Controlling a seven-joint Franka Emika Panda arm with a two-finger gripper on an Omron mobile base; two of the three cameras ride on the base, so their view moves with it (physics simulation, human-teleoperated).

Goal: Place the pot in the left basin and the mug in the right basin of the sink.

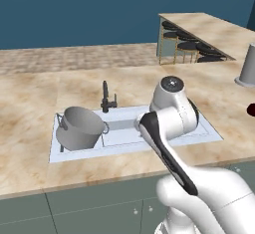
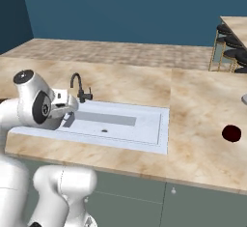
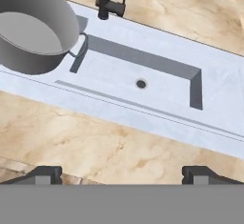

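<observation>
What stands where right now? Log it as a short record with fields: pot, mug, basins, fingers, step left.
pot: the pot sits tilted in the left basin, its rim above the sink edge
mug: the mug stands on the counter, right of the sink, apart from it
right basin: the right basin holds nothing, drain bare
fingers: the fingers stand wide open, holding nothing, above the counter's front edge
step left: mug to right basin
</observation>
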